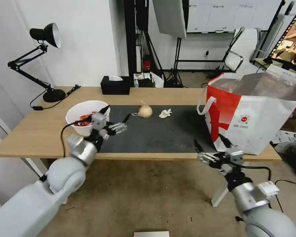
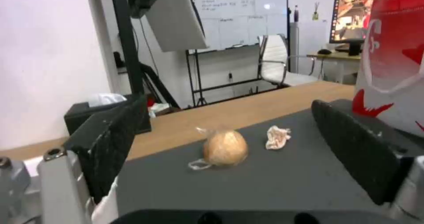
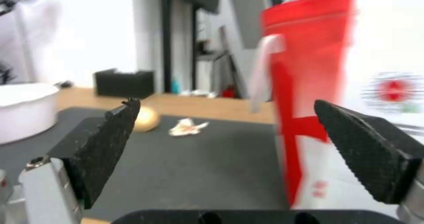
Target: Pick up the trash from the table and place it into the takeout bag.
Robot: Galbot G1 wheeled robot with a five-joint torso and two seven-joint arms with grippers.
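We note the left hand (image 1: 116, 117) spread wide, empty, just beside the white bowl (image 1: 85, 115) — knotted beige bag (image 1: 145, 111) and crumpled tissue (image 1: 164, 113) lie ahead of it on the table (image 1: 36, 131). Right hand (image 1: 211, 144) gapes too, empty, at the table's near edge — takeout bag (image 1: 253, 115) just beyond.

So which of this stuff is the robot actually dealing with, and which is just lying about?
Part of the job:
white bowl of red shells
knotted beige bag
crumpled tissue
takeout bag
table
left claw, open, beside the bowl
right claw, open, at the table's near edge

Just lying about:
black tissue box
desk lamp
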